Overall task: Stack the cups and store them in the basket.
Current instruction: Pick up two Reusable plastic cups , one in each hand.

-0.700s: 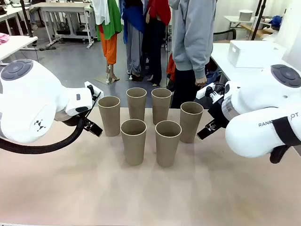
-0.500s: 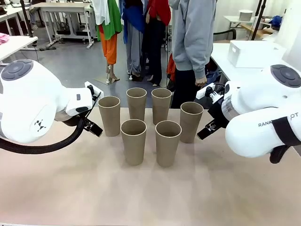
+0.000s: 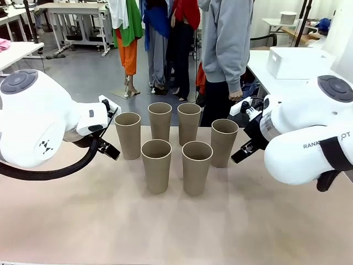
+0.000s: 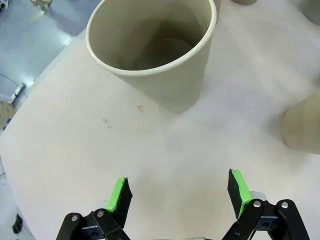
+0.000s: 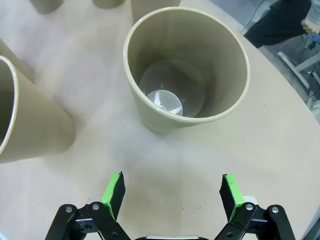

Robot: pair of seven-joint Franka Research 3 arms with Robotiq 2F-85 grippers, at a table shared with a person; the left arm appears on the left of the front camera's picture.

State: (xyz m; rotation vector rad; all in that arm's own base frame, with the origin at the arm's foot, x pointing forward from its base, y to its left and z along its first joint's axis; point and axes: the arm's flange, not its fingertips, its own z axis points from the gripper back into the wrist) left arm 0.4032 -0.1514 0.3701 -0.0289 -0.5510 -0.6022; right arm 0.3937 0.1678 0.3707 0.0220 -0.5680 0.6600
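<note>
— Where are the cups point(image 3: 156, 165)?
— All six stand upright on the table point(image 3: 165, 232), in a rough ring. My left claw point(image 4: 179, 190) and right claw point(image 5: 172, 189) are spread wide, empty, each near one cup.

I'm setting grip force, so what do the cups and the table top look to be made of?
The cups look like matte tan-brown paper: rolled rims, thin walls, no gloss or print; thin plastic can't be excluded. The table looks like smooth pale beige laminate or coated board, dull in finish, without visible grain.
</note>
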